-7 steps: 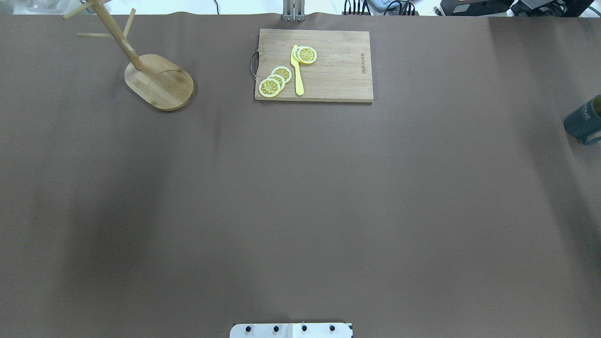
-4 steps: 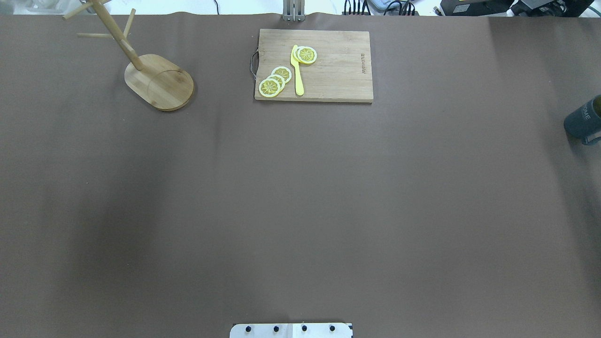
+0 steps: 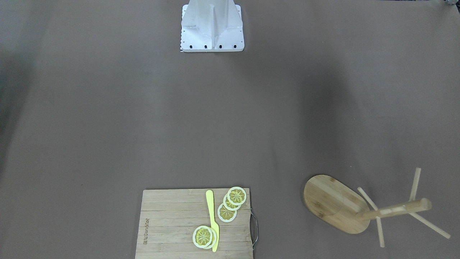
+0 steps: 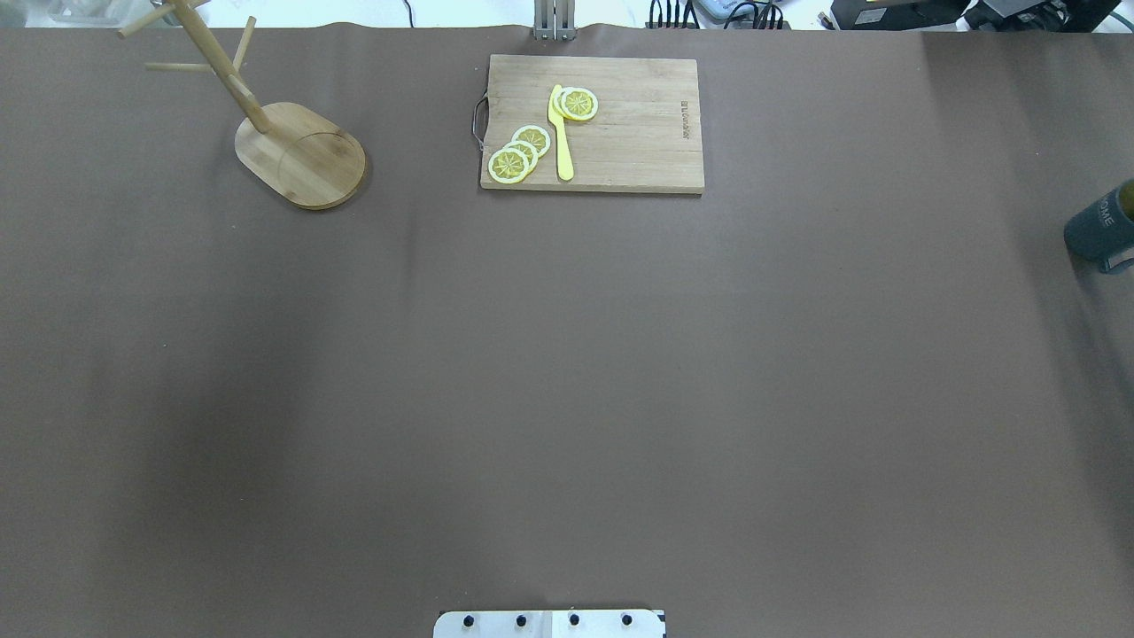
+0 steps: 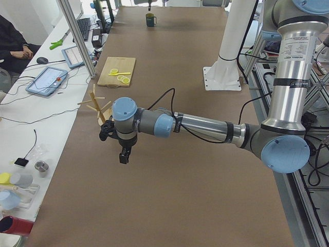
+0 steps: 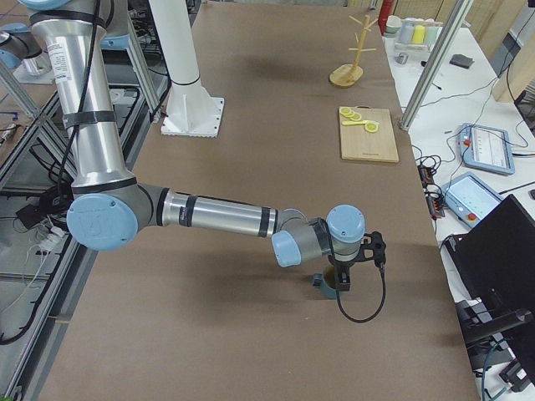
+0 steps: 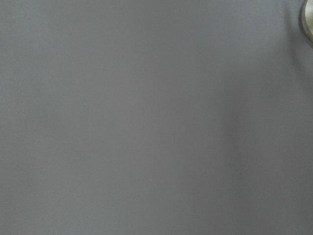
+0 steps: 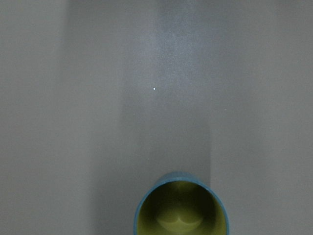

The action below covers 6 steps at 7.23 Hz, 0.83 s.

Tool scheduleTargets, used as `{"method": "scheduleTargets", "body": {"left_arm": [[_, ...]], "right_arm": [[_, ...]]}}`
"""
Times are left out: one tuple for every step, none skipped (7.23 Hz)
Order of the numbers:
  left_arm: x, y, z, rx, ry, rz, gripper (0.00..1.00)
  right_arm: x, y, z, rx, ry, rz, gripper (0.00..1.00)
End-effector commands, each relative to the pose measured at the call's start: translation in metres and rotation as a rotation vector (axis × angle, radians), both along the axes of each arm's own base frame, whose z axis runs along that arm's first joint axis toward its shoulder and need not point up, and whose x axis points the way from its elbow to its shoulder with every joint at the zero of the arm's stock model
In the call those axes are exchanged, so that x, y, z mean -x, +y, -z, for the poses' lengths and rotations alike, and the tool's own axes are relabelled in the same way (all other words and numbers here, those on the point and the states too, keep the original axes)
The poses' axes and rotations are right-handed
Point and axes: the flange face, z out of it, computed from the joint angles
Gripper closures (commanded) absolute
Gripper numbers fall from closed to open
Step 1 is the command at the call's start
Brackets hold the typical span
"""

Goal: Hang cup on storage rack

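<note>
At the far right edge of the brown tabletop (image 4: 567, 399): the cup (image 4: 1101, 226), slate-blue, upright, yellow inside facing up, handle turned toward the robot's side, partly cut off by the overhead view's border. Close above its rim, in the right-side view: the right gripper (image 6: 343, 281), pointing straight down. Impossible to tell whether its fingers are spread or closed (shown only by the side camera; its own wrist view holds just the cup's mouth at the bottom edge).

At the opposite, far-left corner: the storage rack (image 4: 299, 155), light bamboo, oval base, upright post, thin pegs all bare. Well apart from the cup, with nearly the whole tabletop between. Near the rack, hanging over bare tabletop: the left gripper (image 5: 124, 156), also pointing down, nothing seen in it. Fingers' state likewise impossible to tell.

Midway along the far edge: a cutting board (image 4: 620, 124) with lemon slices (image 4: 519, 152) and a yellow knife (image 4: 561, 133), no part of the task.

Step in hand, by judgement: the very first, the approach to pick up the cup. Nothing lifted, nothing hung.

Next move, most likely: lowering the right fingers over the cup's wall or handle, closing firmly, lifting clear. Then a long carry leftward, perhaps with a hand-over to the left arm. Finally, turning the cup to slide the handle loop over a peg.
</note>
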Motion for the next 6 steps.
{"method": "scheduleTargets", "body": {"left_arm": [[0.000, 0.001, -0.001, 0.005, 0.000, 0.001, 0.01], [-0.001, -0.001, 0.001, 0.023, 0.005, 0.025, 0.01], [-0.001, -0.002, 0.004, 0.027, 0.008, 0.031, 0.01], [-0.002, -0.004, 0.005, 0.026, 0.008, 0.031, 0.01], [-0.001, -0.003, 0.007, 0.026, 0.009, 0.036, 0.01], [-0.001, -0.003, 0.009, 0.039, 0.013, 0.053, 0.01]], "right_arm": [[0.010, -0.025, 0.011, 0.042, -0.012, -0.034, 0.00], [0.019, -0.029, 0.001, 0.069, -0.011, -0.027, 0.00], [0.017, -0.025, -0.004, 0.073, -0.009, -0.026, 0.00], [0.017, -0.020, -0.010, 0.080, -0.008, -0.024, 0.00], [0.016, -0.010, -0.021, 0.096, -0.005, -0.022, 0.00], [0.015, -0.004, -0.028, 0.108, -0.004, -0.022, 0.00]]}}
